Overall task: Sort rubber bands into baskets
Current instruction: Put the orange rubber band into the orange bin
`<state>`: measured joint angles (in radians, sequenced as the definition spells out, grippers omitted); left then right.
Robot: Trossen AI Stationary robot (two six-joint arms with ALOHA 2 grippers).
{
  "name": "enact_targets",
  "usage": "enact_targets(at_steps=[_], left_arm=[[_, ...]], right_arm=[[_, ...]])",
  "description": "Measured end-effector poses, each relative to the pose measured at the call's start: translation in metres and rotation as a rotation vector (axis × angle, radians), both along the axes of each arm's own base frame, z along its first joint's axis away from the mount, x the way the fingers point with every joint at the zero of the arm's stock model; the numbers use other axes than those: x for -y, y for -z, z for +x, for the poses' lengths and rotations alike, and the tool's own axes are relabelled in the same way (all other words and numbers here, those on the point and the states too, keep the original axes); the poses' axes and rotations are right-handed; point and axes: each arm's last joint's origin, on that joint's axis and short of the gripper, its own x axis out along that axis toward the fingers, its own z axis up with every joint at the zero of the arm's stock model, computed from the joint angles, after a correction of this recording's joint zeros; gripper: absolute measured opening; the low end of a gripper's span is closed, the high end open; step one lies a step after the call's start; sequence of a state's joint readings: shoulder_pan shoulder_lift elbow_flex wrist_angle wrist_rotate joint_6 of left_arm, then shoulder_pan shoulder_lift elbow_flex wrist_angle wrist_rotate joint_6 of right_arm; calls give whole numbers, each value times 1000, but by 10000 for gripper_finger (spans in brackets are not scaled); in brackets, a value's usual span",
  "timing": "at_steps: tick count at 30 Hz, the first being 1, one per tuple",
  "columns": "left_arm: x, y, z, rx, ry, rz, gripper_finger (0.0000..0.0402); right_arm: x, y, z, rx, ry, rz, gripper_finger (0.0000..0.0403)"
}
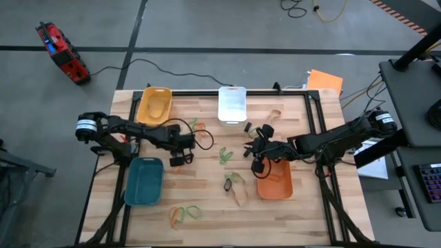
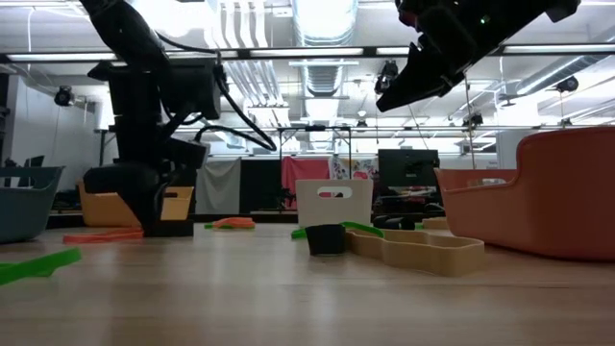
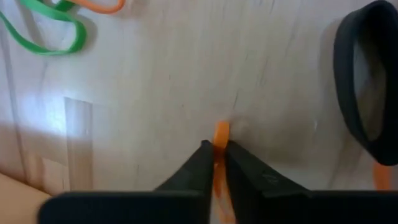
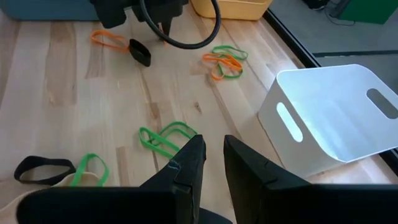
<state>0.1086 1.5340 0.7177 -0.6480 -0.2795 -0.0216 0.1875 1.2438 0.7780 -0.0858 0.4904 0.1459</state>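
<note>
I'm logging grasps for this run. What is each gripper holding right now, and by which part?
The left gripper pinches an orange rubber band by one strand on the table. The right gripper holds nothing.

Four baskets sit upright: yellow basket (image 1: pixel 154 105) at 11 o'clock, white basket (image 1: pixel 232 104) at 12, teal basket (image 1: pixel 144 181) at 8, orange basket (image 1: pixel 275 180) at 4. Green, orange, tan and black rubber bands (image 1: pixel 226 156) lie scattered flat between them.
</note>
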Motion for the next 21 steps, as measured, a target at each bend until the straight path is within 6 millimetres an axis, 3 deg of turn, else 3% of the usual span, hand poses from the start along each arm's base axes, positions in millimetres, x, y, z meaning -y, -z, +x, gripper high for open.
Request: enact_targets(at_steps=[10, 15, 21], left_arm=[[-1, -17, 0, 63, 37, 37, 0], [0, -46, -3, 204, 55, 61, 0], [6, -88, 1, 557, 152, 56, 0]], right_arm=[[-1, -1, 1, 17, 5, 13, 57], [-1, -2, 2, 32, 9, 22, 57], [-3, 4, 11, 55, -6, 5, 57]])
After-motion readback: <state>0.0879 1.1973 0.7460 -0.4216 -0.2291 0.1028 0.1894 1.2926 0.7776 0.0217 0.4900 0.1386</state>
